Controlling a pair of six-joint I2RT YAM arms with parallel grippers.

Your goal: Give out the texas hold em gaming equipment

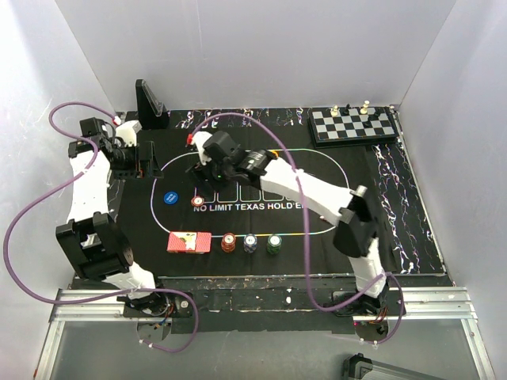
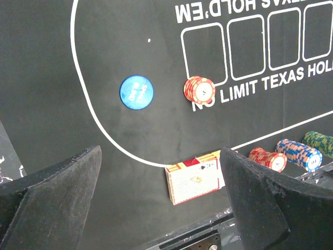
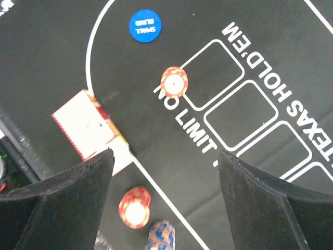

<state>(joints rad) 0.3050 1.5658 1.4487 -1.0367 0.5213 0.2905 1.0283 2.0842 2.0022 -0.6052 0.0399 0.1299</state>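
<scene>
Left claw (image 2: 160,156) and right claw (image 3: 165,156) are hanging open, empty; one red chip stack (image 1: 198,201) and blue disc (image 1: 169,198) are sitting toward the desk's left edge, cards (image 1: 189,241) and three chip stacks (image 1: 250,242) probably waiting along its near edge

The mat (image 1: 309,255) is black, printed with a white oval line, white card boxes and white lettering. On it the disc (image 1: 169,198) is bright blue with pale writing. The stack (image 1: 198,201) beside it is red with cream stripes and a cream centre. Along the mat's near edge the cards (image 1: 189,241) are red-and-white patterned. Next to them stand a red stack (image 1: 228,242), a blue stack (image 1: 250,243) and a green stack (image 1: 273,243), all pale-striped. The table (image 1: 408,214) is black, veined white. At its far right corner the chessboard (image 1: 352,124) is chequered black and white. The left arm (image 1: 83,182) and right arm (image 1: 301,186) are white with black joints, and the cable (image 1: 78,104) is purple
</scene>
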